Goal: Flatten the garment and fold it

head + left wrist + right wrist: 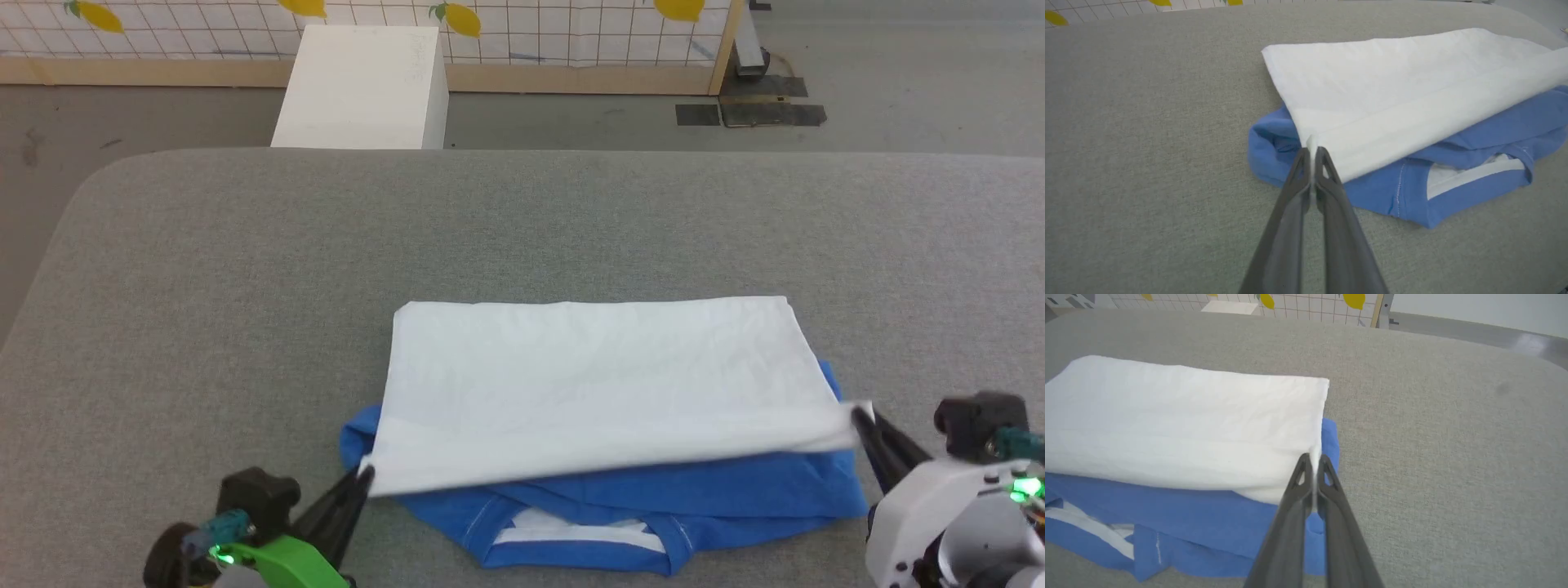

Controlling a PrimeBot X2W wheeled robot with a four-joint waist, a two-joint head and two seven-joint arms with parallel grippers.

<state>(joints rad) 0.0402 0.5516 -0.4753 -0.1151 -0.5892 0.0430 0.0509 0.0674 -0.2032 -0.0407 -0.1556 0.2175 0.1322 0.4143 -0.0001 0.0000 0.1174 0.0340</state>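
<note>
The garment lies on the near half of the grey table, right of centre, with its long axis running left to right. Its white body is doubled over the blue part. The far edge is a fold resting on the table, and the near edge is raised off the blue cloth.

Each end of that raised edge is held. The left gripper has its fingers closed on the near-left corner, a sliver of white pinched between the tips. The right gripper is clamped the same way on the near-right corner.

The blue collar and shoulders lie nearer the robot than the held edge and below it. So the coming move probably turns on bringing both corners nearward and down together, neither arm being closer to its work.

The head view takes in both corners at once and the edge stretched between them. The left wrist view adds the neck opening with white showing inside it. The right wrist view adds a strip of blue peeking out along the white layer's right side.

A white box stands on the floor beyond the table.
</note>
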